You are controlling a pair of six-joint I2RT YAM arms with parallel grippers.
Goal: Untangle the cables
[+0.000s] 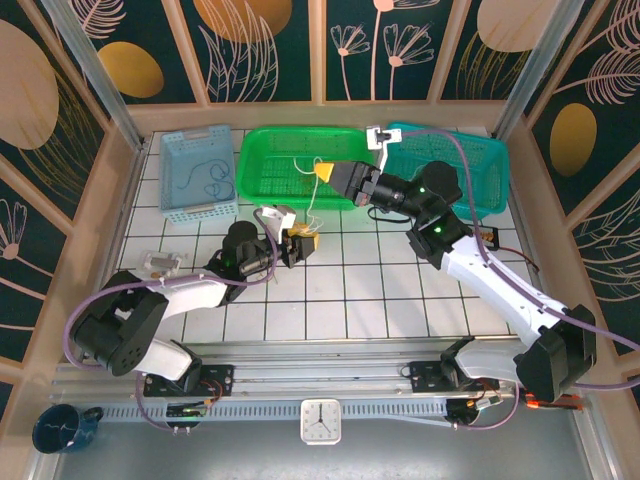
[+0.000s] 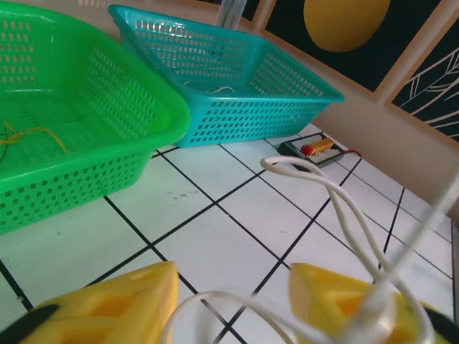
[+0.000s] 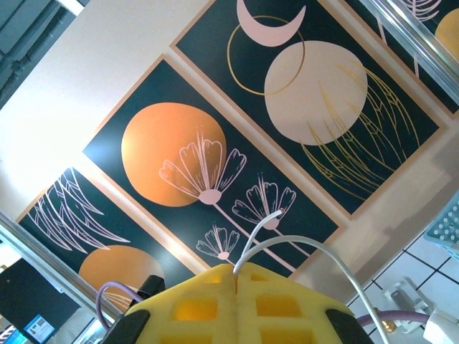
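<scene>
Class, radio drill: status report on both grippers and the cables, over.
Right gripper shut on white cable, raised. Left gripper open, cable loops between fingers. Green basket close by.

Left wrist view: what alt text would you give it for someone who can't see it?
A thin white cable loops up between the two parted yellow fingers of the left gripper, low over a white tiled table. Behind sit a green perforated plastic basket holding a tan-gold wire and a teal perforated plastic basket.
</scene>
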